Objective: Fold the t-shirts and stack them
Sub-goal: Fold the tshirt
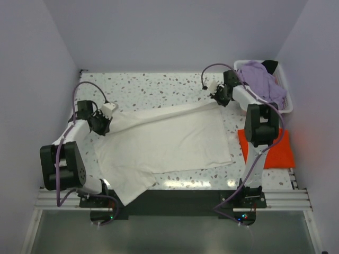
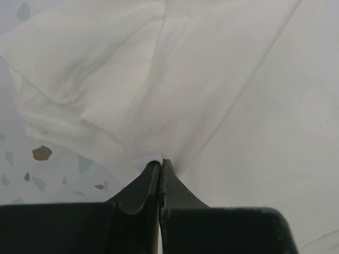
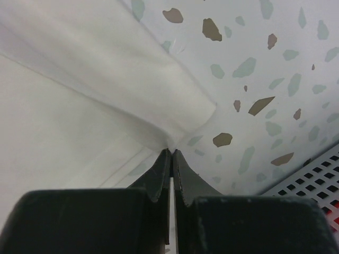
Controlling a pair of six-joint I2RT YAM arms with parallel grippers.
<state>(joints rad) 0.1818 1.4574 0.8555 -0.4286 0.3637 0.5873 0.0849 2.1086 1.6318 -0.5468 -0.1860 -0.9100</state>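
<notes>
We see the cream shirt (image 1: 164, 143) spread flat mid-table (image 1: 159, 84), with its near-left corner drooping over the table's near edge. Its far edge is gathered into a strip running between the two grippers. The left gripper (image 2: 160, 163) is pinched closed on a fold of the cream shirt at its far-left corner, with cloth bunching out from the tips. The right gripper (image 3: 172, 152) is clamped tight on the shirt's far-right corner, just above the speckled top. The orange shirt (image 1: 267, 151) lies flat on the right side, partly under the right arm and near the cream one. The lavender shirt (image 1: 262, 82) is heaped in the basket (image 1: 286, 90) at the far-right corner.
</notes>
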